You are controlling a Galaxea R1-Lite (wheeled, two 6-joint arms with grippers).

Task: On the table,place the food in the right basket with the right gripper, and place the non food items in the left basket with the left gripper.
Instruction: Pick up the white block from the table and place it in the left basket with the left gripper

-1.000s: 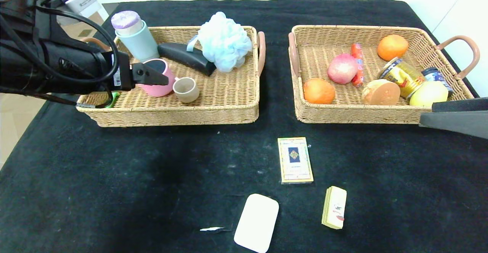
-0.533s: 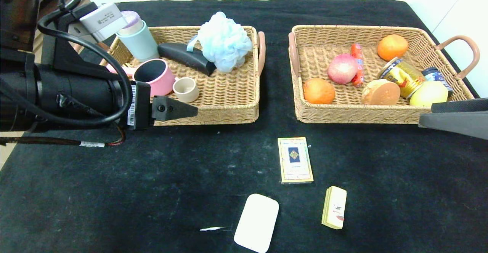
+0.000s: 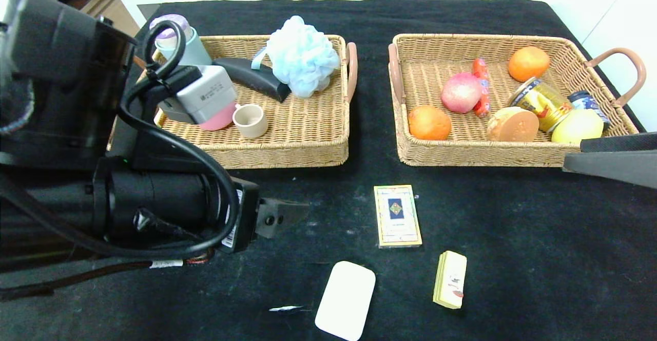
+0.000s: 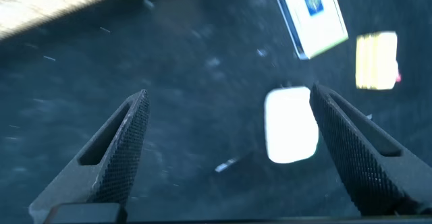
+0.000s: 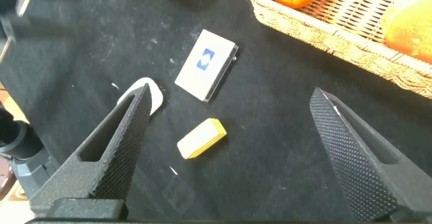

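Both baskets well stocked; white bar point(image 3: 345, 300), card box point(image 3: 397, 215), yellow block point(image 3: 450, 279) left; left gripper point(image 4: 226, 150), right gripper point(image 5: 229, 150) gape empty.

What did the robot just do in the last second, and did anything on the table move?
The left gripper, open and empty, pulled back from the left basket, leaving the pink saucepan inside, and now hangs over the table toward the white bar. The right gripper, card box and yellow block stayed put.
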